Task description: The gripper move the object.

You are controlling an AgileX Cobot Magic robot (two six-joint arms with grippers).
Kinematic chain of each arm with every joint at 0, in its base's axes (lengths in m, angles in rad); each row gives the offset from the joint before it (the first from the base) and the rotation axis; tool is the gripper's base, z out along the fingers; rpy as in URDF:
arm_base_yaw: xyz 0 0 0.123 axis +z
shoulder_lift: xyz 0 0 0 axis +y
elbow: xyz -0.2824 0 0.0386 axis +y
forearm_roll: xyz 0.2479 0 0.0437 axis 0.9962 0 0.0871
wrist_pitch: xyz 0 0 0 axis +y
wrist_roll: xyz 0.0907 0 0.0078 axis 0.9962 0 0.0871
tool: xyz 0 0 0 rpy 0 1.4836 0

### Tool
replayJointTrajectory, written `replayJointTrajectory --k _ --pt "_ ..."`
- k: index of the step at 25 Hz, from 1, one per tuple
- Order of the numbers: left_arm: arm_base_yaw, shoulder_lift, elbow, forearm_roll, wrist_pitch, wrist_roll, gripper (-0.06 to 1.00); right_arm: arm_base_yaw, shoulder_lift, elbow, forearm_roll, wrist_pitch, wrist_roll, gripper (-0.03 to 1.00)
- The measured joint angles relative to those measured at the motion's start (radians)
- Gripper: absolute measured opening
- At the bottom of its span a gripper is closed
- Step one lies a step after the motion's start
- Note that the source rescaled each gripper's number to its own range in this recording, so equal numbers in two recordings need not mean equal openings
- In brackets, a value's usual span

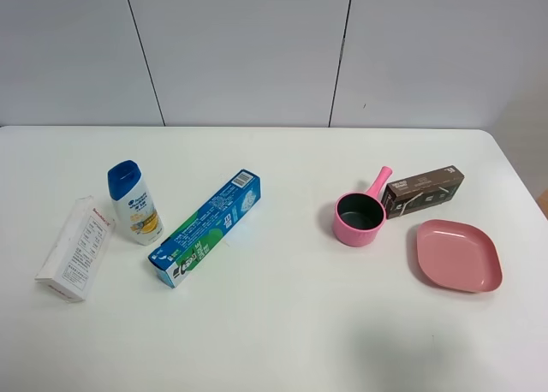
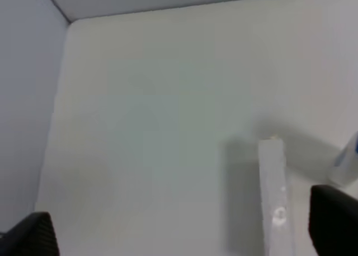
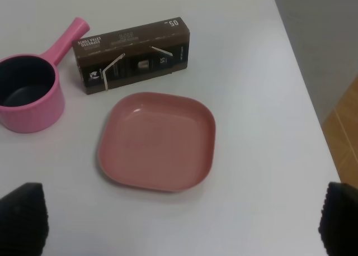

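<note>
White carton [image 1: 75, 249] lies flat at the far left of the tabletop [image 1: 282, 323], long axis running away from me, under my left jaws [image 2: 182, 233], spread wide, with the shampoo bottle [image 1: 134, 202] just beside it, the toothpaste box [image 1: 205, 228] next, my right jaws [image 3: 182, 219] equally wide over the pink plate [image 3: 158, 141].

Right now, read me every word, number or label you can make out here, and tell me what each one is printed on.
"ESPRESSO": brown box.
"55": same box.
"05": its top corner.
White carton: grey print, too small to read.
Toothpaste box: lettering too small.
Shampoo bottle: label unreadable.
Left wrist view: blurred, no text.
</note>
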State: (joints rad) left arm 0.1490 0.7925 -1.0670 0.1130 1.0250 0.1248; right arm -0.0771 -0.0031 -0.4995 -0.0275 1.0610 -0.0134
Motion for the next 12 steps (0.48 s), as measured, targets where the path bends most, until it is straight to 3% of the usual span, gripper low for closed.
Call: replayJointTrajectory --k 6,12 --pt "0.031 -0.224 0.084 -0.205 0.075 0.017 0.89 0.000 0.000 0.000 0.000 0.000 0.000 1.00" --pt "0.031 -0.542 0.296 -0.288 0.079 0.021 0.89 0.000 0.000 0.000 0.000 0.000 0.000 1.00"
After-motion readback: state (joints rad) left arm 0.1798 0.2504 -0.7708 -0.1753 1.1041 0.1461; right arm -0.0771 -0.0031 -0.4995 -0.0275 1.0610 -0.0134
